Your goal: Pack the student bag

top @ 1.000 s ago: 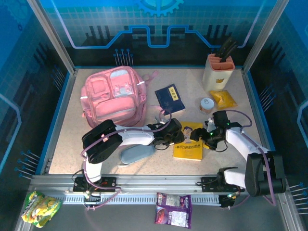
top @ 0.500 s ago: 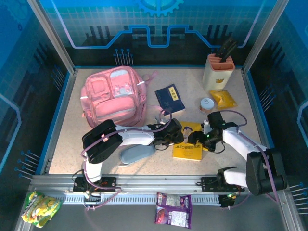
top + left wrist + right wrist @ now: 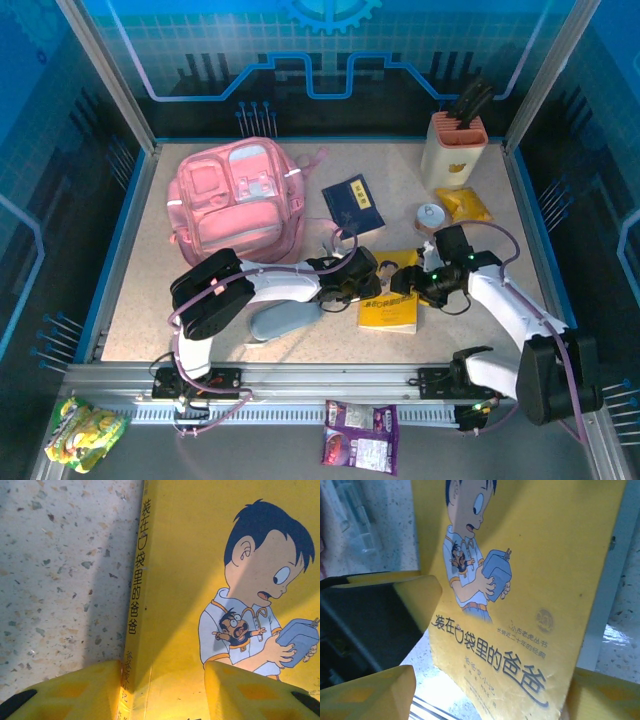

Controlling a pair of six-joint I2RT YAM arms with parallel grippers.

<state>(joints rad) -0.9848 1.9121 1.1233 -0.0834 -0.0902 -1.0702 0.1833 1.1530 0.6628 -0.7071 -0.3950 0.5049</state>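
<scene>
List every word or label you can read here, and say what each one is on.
"装在口袋里的爸爸": front cover of the yellow book, right wrist view.
"装在口袋里的爸爸": running down its spine, left wrist view.
Smaller lines by the cover title: too blurred to read.
Gold label on the dark blue book and print on the purple packet: too small to read.

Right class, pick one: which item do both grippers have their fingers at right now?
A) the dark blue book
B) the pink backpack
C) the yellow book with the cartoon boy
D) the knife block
C: from above, the left gripper and right gripper are both at the yellow book, and each wrist view has its cartoon-boy cover between the fingers.
</scene>
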